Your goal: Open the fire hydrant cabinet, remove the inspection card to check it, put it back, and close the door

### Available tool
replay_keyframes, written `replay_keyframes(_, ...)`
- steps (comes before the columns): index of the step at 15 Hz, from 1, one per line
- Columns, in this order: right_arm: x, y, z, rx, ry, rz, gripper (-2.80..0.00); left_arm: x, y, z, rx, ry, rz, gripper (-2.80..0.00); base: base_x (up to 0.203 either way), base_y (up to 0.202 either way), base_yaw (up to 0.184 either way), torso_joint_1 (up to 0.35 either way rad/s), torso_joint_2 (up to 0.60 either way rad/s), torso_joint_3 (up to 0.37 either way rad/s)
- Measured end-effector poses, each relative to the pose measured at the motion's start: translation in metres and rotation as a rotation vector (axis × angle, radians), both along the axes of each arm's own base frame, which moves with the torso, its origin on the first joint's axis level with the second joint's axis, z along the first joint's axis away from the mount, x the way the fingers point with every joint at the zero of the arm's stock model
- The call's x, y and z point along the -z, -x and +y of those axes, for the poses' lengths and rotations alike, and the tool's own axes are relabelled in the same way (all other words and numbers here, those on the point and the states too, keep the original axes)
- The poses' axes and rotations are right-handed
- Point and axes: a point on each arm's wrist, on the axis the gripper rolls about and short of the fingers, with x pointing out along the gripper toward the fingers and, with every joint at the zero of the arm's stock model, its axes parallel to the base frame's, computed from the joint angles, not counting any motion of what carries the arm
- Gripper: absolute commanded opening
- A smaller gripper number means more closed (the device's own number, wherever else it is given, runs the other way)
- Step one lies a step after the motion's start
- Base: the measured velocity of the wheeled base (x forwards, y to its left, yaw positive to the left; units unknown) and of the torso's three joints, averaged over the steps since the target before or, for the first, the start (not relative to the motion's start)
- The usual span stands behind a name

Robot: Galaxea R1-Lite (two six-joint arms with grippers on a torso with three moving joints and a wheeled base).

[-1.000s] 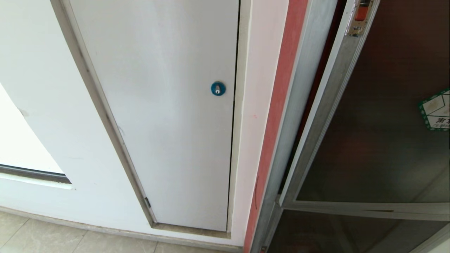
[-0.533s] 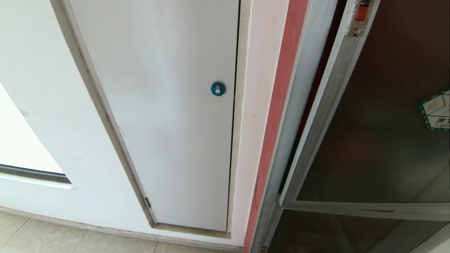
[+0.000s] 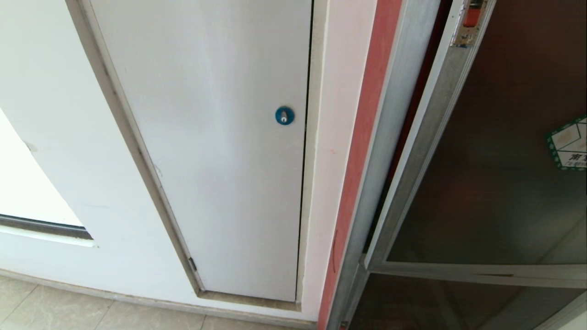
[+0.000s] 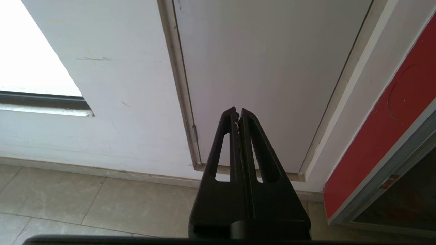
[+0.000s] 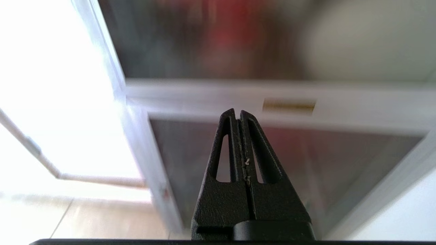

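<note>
The fire hydrant cabinet's grey metal frame (image 3: 385, 137) runs up the right side of the head view. Its door (image 3: 495, 160) is dark tinted glass in an aluminium frame, carrying a green-bordered sticker (image 3: 570, 144) and a small red latch (image 3: 471, 16). A dark gap shows between the door's edge and the frame. The inspection card is hidden. Neither gripper shows in the head view. My right gripper (image 5: 237, 111) is shut and empty, pointing at the door's lower rail (image 5: 221, 93). My left gripper (image 4: 238, 110) is shut and empty, low before the white panel (image 4: 265, 68).
A plain white panel (image 3: 220, 137) with a blue round lock (image 3: 284, 115) fills the wall left of the cabinet. A red strip (image 3: 362, 151) borders the frame. A smaller dark glass panel (image 3: 435, 302) sits below the door. Tiled floor (image 3: 69, 311) lies at the wall's foot.
</note>
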Motion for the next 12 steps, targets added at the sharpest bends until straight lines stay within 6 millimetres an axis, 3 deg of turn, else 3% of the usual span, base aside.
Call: replay_keyframes(12, 0.0007, -0.0001, 0.0009, -0.039, 0.05, 0.006, -2.8, 0.0001, 0.0, 0.0, 0.0, -0.001, 0.001, -2.8, 0.0, 0.0, 0.0, 0.0, 0.0, 0.0)
